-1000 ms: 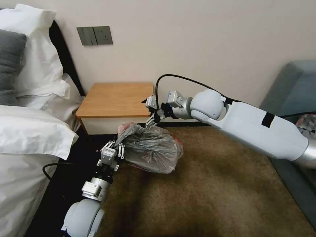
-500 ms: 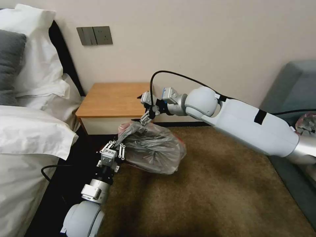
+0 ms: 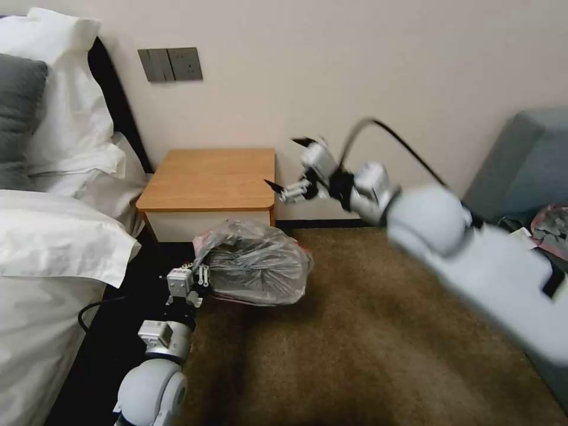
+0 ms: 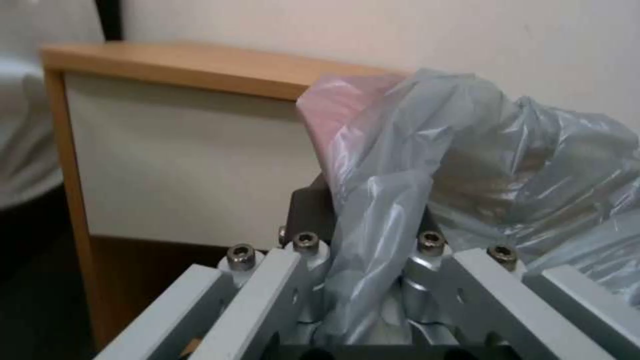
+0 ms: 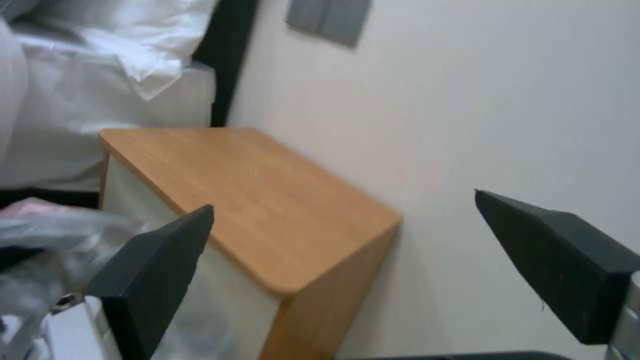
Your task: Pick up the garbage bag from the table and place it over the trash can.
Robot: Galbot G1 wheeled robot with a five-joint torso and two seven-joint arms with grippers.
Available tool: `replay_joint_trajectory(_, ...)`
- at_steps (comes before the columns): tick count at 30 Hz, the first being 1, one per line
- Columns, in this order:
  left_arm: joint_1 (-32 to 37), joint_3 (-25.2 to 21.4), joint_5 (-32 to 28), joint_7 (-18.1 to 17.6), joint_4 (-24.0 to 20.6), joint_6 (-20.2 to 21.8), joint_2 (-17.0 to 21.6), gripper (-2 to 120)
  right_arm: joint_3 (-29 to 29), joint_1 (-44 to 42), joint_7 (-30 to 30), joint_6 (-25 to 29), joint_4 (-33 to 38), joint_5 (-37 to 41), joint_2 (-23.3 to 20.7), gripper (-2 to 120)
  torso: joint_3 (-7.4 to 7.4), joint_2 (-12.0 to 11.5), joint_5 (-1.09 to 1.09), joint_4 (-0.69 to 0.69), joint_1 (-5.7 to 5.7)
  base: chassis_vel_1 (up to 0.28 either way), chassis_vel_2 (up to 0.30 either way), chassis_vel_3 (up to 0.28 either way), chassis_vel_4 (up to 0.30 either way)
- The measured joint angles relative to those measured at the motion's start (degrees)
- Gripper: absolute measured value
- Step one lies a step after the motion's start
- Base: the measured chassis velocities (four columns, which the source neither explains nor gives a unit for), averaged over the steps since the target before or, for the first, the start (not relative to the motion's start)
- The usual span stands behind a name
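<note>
The garbage bag (image 3: pixel 254 263) is held up off the carpet (image 3: pixel 367 343) directly in front of the table (image 3: pixel 207 177). The left gripper (image 3: pixel 190 277), beside the bag's bed-side edge, has its jaws clamped on a fold of plastic. The right gripper (image 3: pixel 290 168) hangs above the bag, level with the table's corner, jaws spread wide, holding nothing.

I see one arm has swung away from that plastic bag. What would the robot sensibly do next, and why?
Probably the left pincer should keep its hold. It is shut on the garbage bag, which hangs by the table, while the right pincer hangs open above, holding nothing.
</note>
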Motion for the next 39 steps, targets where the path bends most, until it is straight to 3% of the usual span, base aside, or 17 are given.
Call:
replay_joint_trajectory(2, -0.64, -0.3, -5.48, -1.48, -1.31, 2.97, -0.18, 9, 6.42, -12.52, 2.72, 0.04, 4.46, 1.09, 3.48, 100, 0.0, 0.0, 0.02, 0.0, 0.0, 0.0, 0.0, 0.0, 0.0)
replay_joint_trajectory(3, -0.64, -0.3, -5.48, -1.48, -1.31, 2.97, -0.18, 9, 6.42, -12.52, 2.72, 0.04, 4.46, 1.09, 3.48, 100, 0.0, 0.0, 0.02, 0.0, 0.0, 0.0, 0.0, 0.0, 0.0)
replay_joint_trajectory(6, -0.6, -0.56, -12.85, -3.6, -3.55, 6.47, -0.14, 9, 12.48, -24.57, 2.78, 1.45, 7.93, 2.73, 10.89, 100, 0.0, 0.0, 0.02, 0.0, 0.0, 0.0, 0.0, 0.0, 0.0)
replay_joint_trajectory(7, -0.6, -0.56, -12.85, -3.6, -3.55, 6.47, -0.14, 9, 12.48, -24.57, 2.78, 1.45, 7.93, 2.73, 10.89, 100, 0.0, 0.0, 0.02, 0.0, 0.0, 0.0, 0.0, 0.0, 0.0)
replay_joint_trajectory(10, 0.08, -0.84, -18.64, -4.94, -5.34, 8.62, -0.1, 9, 17.07, -33.28, 1.89, 3.76, 9.08, 7.01, 18.45, 100, 0.0, 0.0, 0.02, 0.0, 0.0, 0.0, 0.0, 0.0, 0.0)
replay_joint_trajectory(11, 0.08, -0.84, -18.64, -4.94, -5.34, 8.62, -0.1, 9, 17.07, -33.28, 1.89, 3.76, 9.08, 7.01, 18.45, 100, 0.0, 0.0, 0.02, 0.0, 0.0, 0.0, 0.0, 0.0, 0.0)
replay_joint_trajectory(15, 1.25, -1.08, -23.72, -5.61, -6.75, 9.61, -0.27, 9, 21.05, -37.84, 5.15, 6.98, 10.26, 17.42, 27.52, 100, 0.0, 0.0, -0.01, 0.03, -0.01, 0.0, 0.0, 0.0, 0.0)
replay_joint_trajectory(16, 1.25, -1.08, -23.72, -5.61, -6.75, 9.61, -0.27, 9, 21.05, -37.84, 5.15, 6.98, 10.26, 17.42, 27.52, 100, 0.0, 0.0, -0.01, 0.03, -0.01, 0.0, 0.0, 0.0, 0.0)
replay_joint_trajectory(20, 1.53, -1.21, -25.22, -5.94, -7.74, 9.62, -0.8, 9, 22.83, -39.56, 6.22, 8.82, 8.52, 22.27, 36.57, 100, 0.0, 0.0, 0.0, 0.01, 0.0, 0.0, 0.0, 0.0, 0.0)
replay_joint_trajectory(24, 1.43, -1.15, -25.45, -6.02, -8.38, 9.62, -1.3, 9, 21.93, -39.72, 3.84, 9.6, 4.75, 23.3, 41.52, 100, 0.01, 0.0, 0.01, 0.01, 0.0, 0.0, 0.0, 0.0, 0.0)
replay_joint_trajectory(29, 1.32, -1.08, -25.45, -6.03, -8.46, 9.57, -1.61, 9, 21.98, -38.31, 2.07, 10.45, -1.19, 22.11, 45.08, 100, 0.01, 0.0, 0.0, 0.02, 0.0, 0.0, 0.0, 0.0, 0.0)
replay_joint_trajectory(39, 0.9, -1.01, -25.44, -6.04, -8.76, 9.4, -1.77, 9, 23.45, -37.84, -0.5, 10.48, -5.06, 26.16, 45.83, 100, 0.01, -0.01, 0.0, 0.01, 0.0, 0.0, 0.0, 0.0, 0.0)
